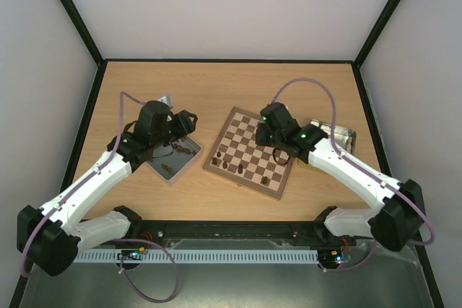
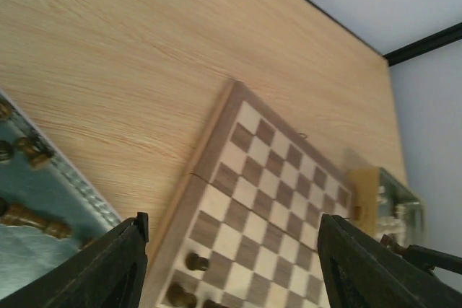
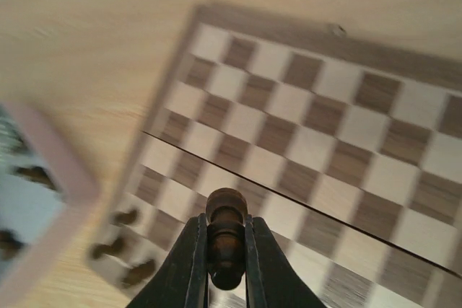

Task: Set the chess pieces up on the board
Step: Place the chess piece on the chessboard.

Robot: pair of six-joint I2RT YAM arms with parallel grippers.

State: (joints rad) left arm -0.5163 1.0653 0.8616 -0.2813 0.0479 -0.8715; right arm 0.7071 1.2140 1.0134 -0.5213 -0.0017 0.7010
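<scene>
The board [image 1: 249, 151] lies mid-table, tilted, with several dark chess pieces [image 1: 225, 165] along its near edge. It also shows in the left wrist view [image 2: 267, 200] and in the right wrist view [image 3: 310, 135]. My right gripper [image 3: 225, 250] is shut on a dark brown chess piece [image 3: 226, 232], held above the board; in the top view it [image 1: 268, 135] hovers over the board's right part. My left gripper [image 2: 231, 265] is open and empty, above the grey tray's right edge, in the top view [image 1: 180, 126]. More pieces [image 2: 32, 216] lie in that tray.
A grey tray [image 1: 173, 156] with loose dark pieces sits left of the board. A yellow-sided clear tray [image 1: 336, 135] stands right of the board, behind my right arm. Black frame posts and white walls bound the table.
</scene>
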